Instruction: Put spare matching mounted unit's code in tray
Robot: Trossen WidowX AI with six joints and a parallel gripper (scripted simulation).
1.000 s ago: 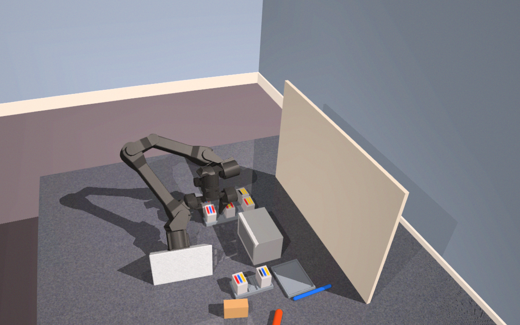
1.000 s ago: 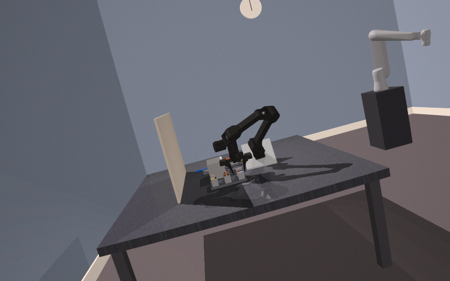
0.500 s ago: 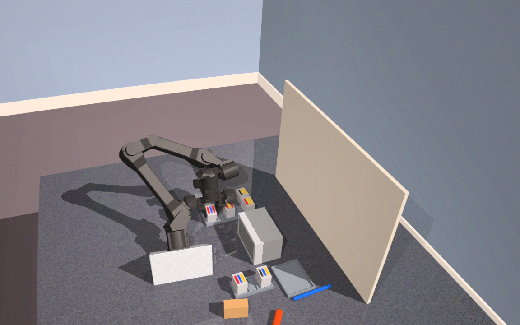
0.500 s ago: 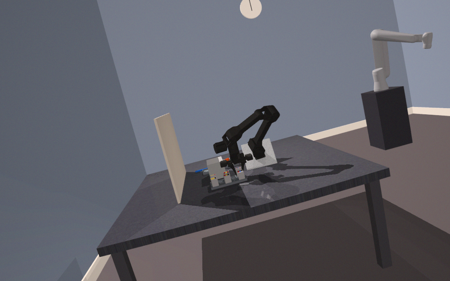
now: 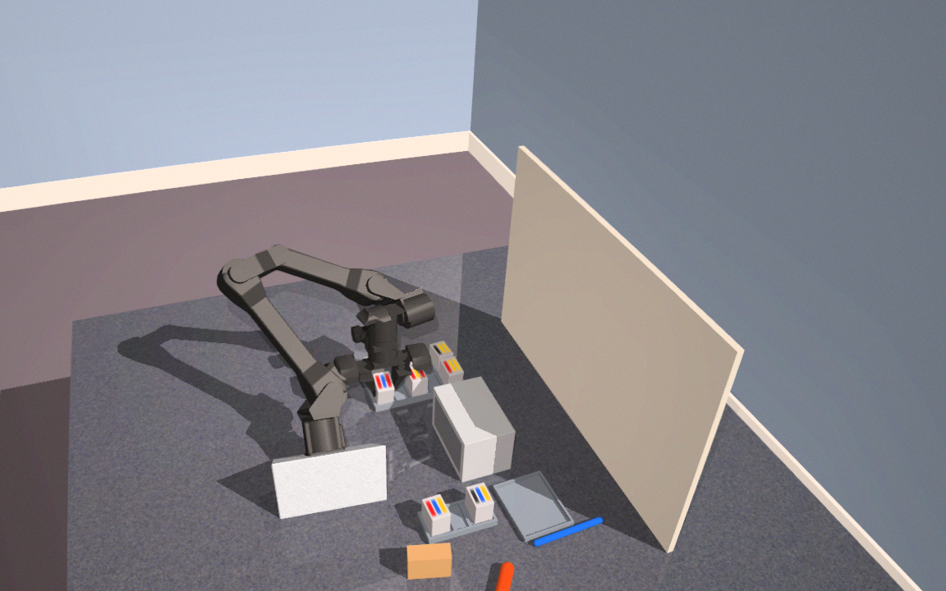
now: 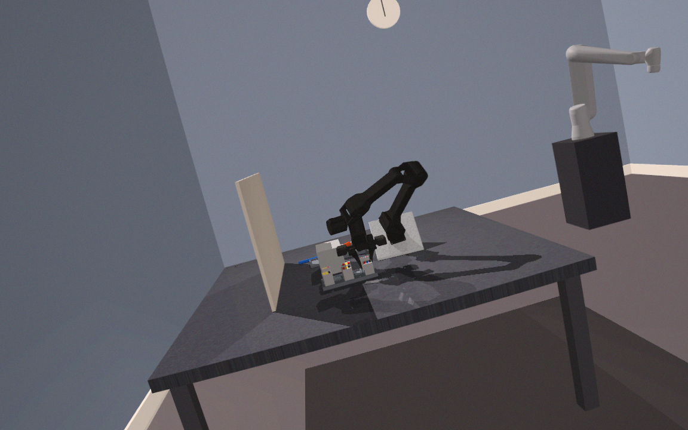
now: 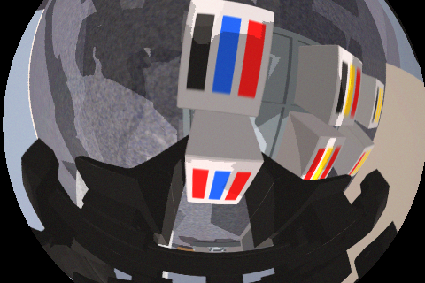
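The gripper [image 5: 387, 382] [image 6: 366, 263] [image 7: 223, 165] grips the red-blue-red spare [image 5: 383, 387] [image 6: 368, 266] [image 7: 223, 179] by its sides — upright, at the rack's [image 5: 381, 406] [image 6: 350, 280] [image 7: 283, 53] end, outside the tray [image 5: 533, 506]. The block looks light, stiff, perhaps slick; a level, mid-height hold — flat faces squarely pinched — should suit it.
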